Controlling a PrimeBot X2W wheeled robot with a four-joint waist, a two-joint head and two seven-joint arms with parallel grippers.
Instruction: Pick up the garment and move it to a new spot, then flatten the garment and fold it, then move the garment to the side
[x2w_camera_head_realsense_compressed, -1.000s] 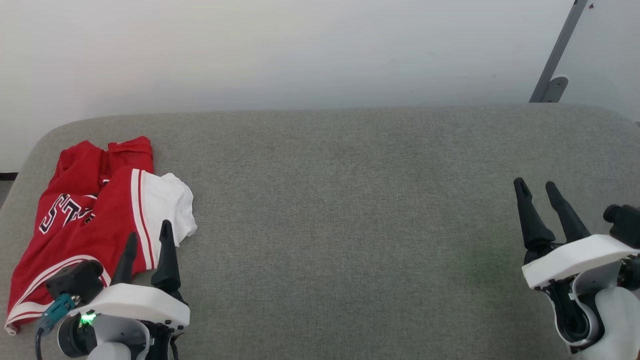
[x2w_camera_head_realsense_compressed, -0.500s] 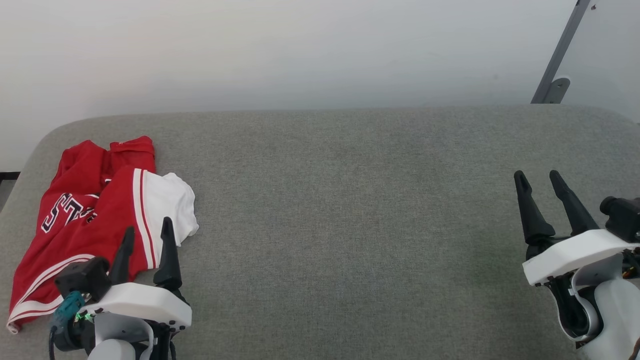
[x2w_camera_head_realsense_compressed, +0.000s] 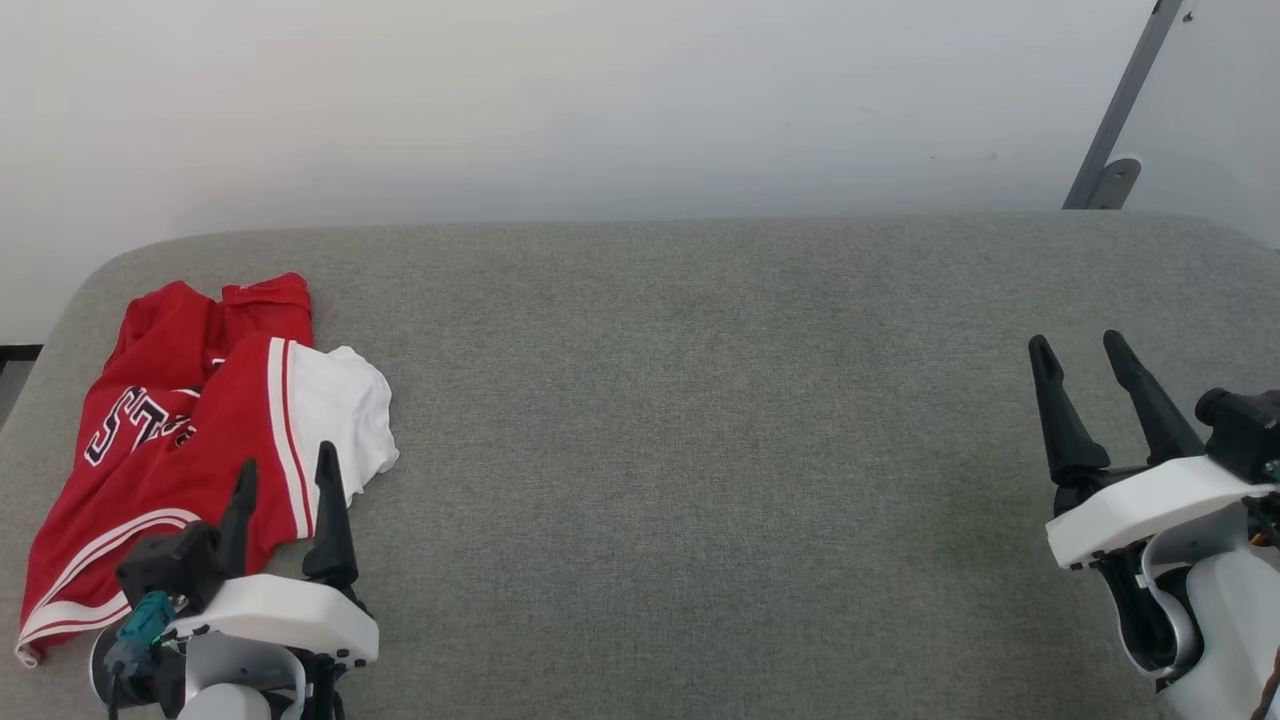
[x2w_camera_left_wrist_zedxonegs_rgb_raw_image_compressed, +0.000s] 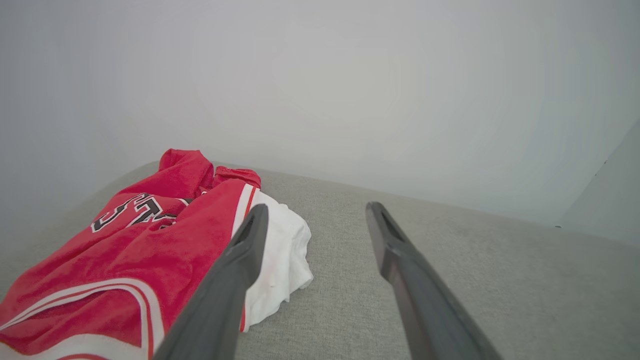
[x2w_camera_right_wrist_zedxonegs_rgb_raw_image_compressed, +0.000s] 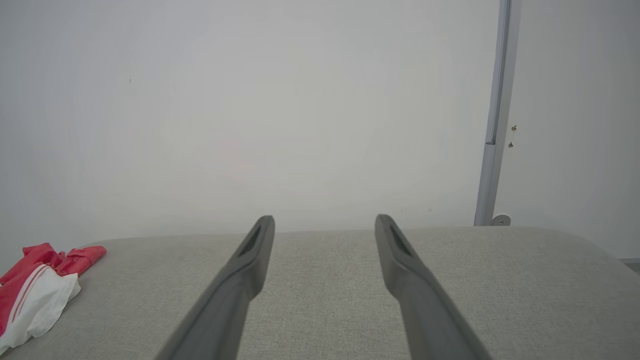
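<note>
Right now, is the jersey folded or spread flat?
Neither: the red jersey lies bunched on the grey cushion, one white sleeve sticking out to the right of its body, lettering partly hidden in creases.

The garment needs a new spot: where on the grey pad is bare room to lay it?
The middle of the grey pad is bare, from the garment across to the right gripper and back to the wall. The left end is crowded: the garment lies crumpled there, the left gripper at its near edge.
</note>
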